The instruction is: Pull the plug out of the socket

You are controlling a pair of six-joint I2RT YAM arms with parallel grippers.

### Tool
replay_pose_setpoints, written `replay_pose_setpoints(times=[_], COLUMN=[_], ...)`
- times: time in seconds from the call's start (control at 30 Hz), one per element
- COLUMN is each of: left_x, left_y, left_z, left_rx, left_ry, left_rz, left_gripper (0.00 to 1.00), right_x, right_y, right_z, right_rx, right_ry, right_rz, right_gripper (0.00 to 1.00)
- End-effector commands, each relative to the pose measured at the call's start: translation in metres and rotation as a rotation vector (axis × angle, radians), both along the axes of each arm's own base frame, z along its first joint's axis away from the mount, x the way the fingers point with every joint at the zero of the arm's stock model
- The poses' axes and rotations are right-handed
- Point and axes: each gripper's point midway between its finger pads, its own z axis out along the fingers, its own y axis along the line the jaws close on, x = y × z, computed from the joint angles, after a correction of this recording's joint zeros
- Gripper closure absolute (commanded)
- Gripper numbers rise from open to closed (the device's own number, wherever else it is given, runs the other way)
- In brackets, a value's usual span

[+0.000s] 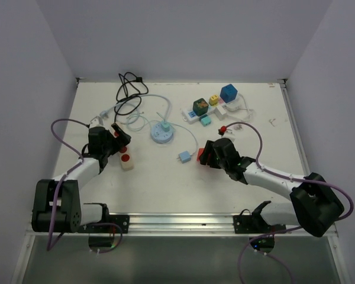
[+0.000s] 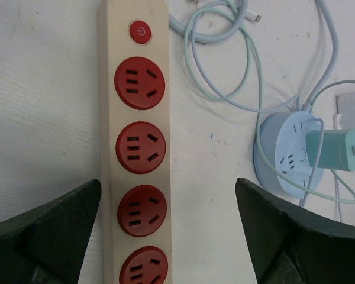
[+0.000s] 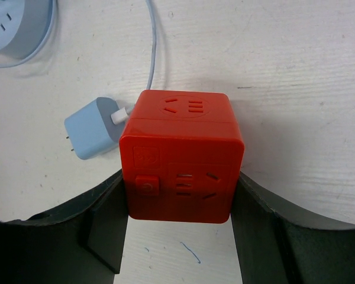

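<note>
My right gripper (image 1: 205,155) (image 3: 178,183) is shut on a red cube socket (image 3: 180,151) (image 1: 200,155), a finger against each side. A light-blue plug (image 3: 94,135) (image 1: 183,157) with a white cable lies on the table just left of the cube, its prongs bare and pointing away. My left gripper (image 1: 118,141) (image 2: 167,195) is open over a cream power strip with red sockets (image 2: 139,148) (image 1: 126,161) and touches nothing. A round pale-blue socket (image 2: 290,157) (image 1: 161,133) holds a mint-green plug (image 2: 328,151).
A white power strip (image 1: 196,114) with coloured cube adapters lies at the back right, a blue cube (image 1: 229,93) beside it. A black cable (image 1: 129,89) and pale cables (image 2: 225,53) coil at the back left. A small red item (image 1: 223,129) is fixed on my right arm's wrist.
</note>
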Motion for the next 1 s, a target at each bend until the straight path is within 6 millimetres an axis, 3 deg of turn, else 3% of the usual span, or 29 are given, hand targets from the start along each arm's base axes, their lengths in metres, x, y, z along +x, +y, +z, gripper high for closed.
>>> replay_pose_setpoints(times=[0.0,0.03,0.1,0.3,0.4,0.47,0.5,0.57,0.6,0.63,0.77,0.9,0.93,0.97], left_x=[0.017,0.017,0.018,0.018,0.014,0.014,0.017,0.012,0.012,0.008,-0.002,-0.009,-0.009,-0.010], left_y=[0.003,0.005,0.008,0.009,0.002,-0.005,-0.006,-0.010,-0.009,-0.009,0.002,0.008,0.007,0.006], left_z=[0.046,0.051,0.067,0.100,0.117,0.140,0.158,0.176,0.192,0.197,0.218,0.203,0.204,0.203], left_rx=[0.006,0.011,0.020,0.046,0.029,0.020,0.031,0.038,0.069,0.083,0.184,0.223,0.222,0.218], left_ry=[-0.125,-0.130,-0.170,-0.197,-0.216,-0.253,-0.285,-0.305,-0.338,-0.338,-0.403,-0.414,-0.419,-0.414], left_rz=[0.010,0.016,0.029,0.013,-0.023,-0.065,-0.084,-0.119,-0.134,-0.141,-0.139,-0.125,-0.127,-0.136], left_gripper=[0.00,0.00,0.00,0.01,0.00,0.01,0.00,0.00,0.01,0.00,0.00,0.00,0.00,0.00], right_x=[0.021,0.022,0.022,0.029,0.034,0.040,0.042,0.053,0.057,0.064,0.079,0.096,0.106,0.108], right_y=[0.018,0.020,0.018,0.000,-0.005,-0.005,-0.003,0.007,0.018,0.029,0.075,0.113,0.125,0.134], right_z=[0.023,0.023,0.025,0.069,0.099,0.119,0.127,0.147,0.139,0.153,0.146,0.133,0.144,0.122], right_rx=[0.053,0.055,0.046,-0.039,-0.056,-0.052,-0.050,-0.053,-0.061,-0.048,-0.054,-0.139,-0.141,-0.181], right_ry=[-0.070,-0.068,-0.071,-0.143,-0.190,-0.234,-0.254,-0.307,-0.280,-0.300,-0.278,-0.285,-0.307,-0.268], right_rz=[0.028,0.031,0.031,0.029,0.015,0.014,0.022,0.063,0.112,0.139,0.301,0.409,0.418,0.456], right_gripper=[0.59,0.39,0.23,0.02,0.02,0.07,0.17,0.26,0.27,0.28,0.24,0.23,0.23,0.23])
